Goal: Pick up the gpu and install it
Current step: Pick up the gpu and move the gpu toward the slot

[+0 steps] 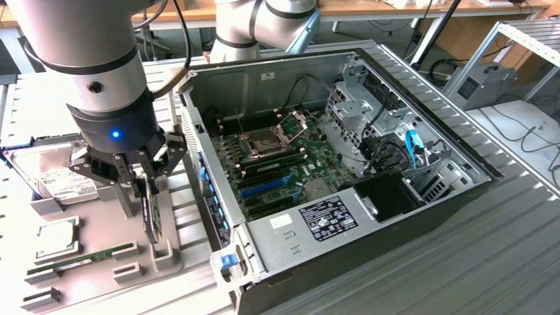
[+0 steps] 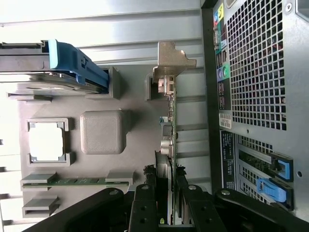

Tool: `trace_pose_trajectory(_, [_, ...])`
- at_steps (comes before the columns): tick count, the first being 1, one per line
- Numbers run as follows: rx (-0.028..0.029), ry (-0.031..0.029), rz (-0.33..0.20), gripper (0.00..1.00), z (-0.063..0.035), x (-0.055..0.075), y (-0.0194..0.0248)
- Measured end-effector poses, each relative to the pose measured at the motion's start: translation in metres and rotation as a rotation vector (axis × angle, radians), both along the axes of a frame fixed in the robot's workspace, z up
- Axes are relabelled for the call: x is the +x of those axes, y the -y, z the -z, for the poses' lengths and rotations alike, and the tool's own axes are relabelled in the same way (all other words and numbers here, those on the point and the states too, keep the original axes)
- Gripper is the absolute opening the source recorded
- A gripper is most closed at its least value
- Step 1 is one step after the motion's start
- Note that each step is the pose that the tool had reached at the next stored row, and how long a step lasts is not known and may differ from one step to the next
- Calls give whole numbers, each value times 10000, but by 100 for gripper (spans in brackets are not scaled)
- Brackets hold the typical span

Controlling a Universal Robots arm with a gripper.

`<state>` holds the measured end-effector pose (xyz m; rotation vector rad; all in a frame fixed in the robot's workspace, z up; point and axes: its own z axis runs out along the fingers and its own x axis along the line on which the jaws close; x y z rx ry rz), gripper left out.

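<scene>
Over the grey parts tray [image 2: 140, 150], my gripper [image 1: 147, 193] is clamped across the gpu [image 1: 152, 220], which hangs on edge clear of its holder directly beneath my wrist. Its long axis runs away from my fingers [image 2: 145, 203] toward the silver bracket [image 2: 173, 58], parallel to the open computer case [image 1: 368, 170], which sits just beside the tray, toward the exterior view's right.

Counter [image 1: 437, 262]: grey ribbed metal, brightly lit. Wooden desk [image 1: 385, 8]: set along the far edge, behind the counter. Metal frame rack [image 1: 525, 39]: placed at the exterior view's right; a grey box unit [image 1: 481, 82] is stood beside it, and loose cables [image 1: 525, 134] are laid on the pale surface nearby
</scene>
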<state>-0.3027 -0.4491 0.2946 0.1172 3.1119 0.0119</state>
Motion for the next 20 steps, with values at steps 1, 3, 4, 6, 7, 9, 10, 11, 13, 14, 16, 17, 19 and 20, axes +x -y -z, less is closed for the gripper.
trace_pose_trajectory(1, [0,0,0,26,-4,0,0])
trace_pose_trajectory(3, [1,1,0,26,-12,0,0])
trace_pose_trajectory(4, [0,0,0,26,-16,0,0])
trace_pose_trajectory(6, [0,1,0,26,-21,0,0])
trace_pose_trajectory(7, [1,1,0,26,-23,0,0])
trace_pose_trajectory(9, [-1,0,0,26,-28,0,0])
trace_pose_trajectory(10, [0,0,0,26,-30,0,0])
trace_pose_trajectory(11, [0,0,0,26,-32,0,0])
trace_pose_trajectory(13, [-1,0,0,26,-38,0,0])
trace_pose_trajectory(14, [0,0,0,26,-40,0,0])
trace_pose_trajectory(16, [1,1,0,26,-43,0,0])
trace_pose_trajectory(17, [0,0,0,26,-45,0,0])
trace_pose_trajectory(19, [0,0,0,26,-49,0,0])
trace_pose_trajectory(20, [-1,0,0,26,-51,0,0])
